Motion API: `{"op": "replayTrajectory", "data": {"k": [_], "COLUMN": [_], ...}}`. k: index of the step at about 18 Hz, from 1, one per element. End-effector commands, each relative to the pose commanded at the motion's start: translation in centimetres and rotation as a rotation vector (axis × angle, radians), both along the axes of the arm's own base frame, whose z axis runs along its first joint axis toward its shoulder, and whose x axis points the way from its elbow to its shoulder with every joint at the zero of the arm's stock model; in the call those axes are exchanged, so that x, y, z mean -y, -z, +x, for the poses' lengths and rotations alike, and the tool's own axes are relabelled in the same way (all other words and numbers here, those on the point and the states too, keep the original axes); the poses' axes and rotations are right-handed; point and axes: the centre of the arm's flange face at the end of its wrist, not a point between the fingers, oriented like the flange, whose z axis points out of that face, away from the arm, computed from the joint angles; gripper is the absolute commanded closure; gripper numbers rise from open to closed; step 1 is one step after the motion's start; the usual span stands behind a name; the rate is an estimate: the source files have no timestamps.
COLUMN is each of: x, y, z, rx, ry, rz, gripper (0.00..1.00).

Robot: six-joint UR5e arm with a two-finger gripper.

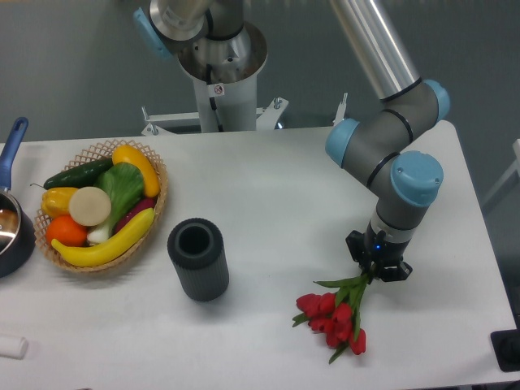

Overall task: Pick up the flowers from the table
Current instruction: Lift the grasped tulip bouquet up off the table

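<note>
The flowers [335, 318], a bunch of red tulips with green leaves, lie on the white table [276, 187] at the front right, blooms toward the front edge. Their green stems run up and to the right under my gripper [377, 266]. The gripper points straight down over the stems, close to the tabletop. Its jaws are closed on the stems.
A dark grey cylindrical vase [197, 258] stands upright left of the flowers. A wicker basket [159, 213] of fruit and vegetables sits at the left, with a blue-handled pot [11, 227] beyond it at the table's left edge. The robot's base [218, 73] is at the back.
</note>
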Motion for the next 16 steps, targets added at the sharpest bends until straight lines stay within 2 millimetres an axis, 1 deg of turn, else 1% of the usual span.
{"op": "replayTrajectory", "data": {"k": [1, 4, 6, 7, 8, 10, 11, 13, 16], "x": [0.0, 0.0, -0.3, -0.5, -0.7, -1.2, -1.2, -1.3, -1.7], "y": [-0.6, -4.0, -7.8, -9.3, -10.5, -12.1, -13.3, -15.2, -18.5], "z": [0.1, 0.5, 1.4, 2.0, 2.3, 3.0, 3.4, 3.9, 5.5], "rx": [-0.005, -0.026, -0.034, -0.028, -0.013, 0.02, 0.026, 0.049, 0.112], "ry": [-0.004, -0.023, -0.05, -0.065, -0.081, -0.093, -0.094, -0.104, -0.11], "rz": [0.006, 0.068, 0.154, 0.2, 0.245, 0.326, 0.364, 0.433, 0.566], "gripper": [0.85, 0.85, 0.85, 0.85, 0.85, 0.84, 0.84, 0.84, 0.84]}}
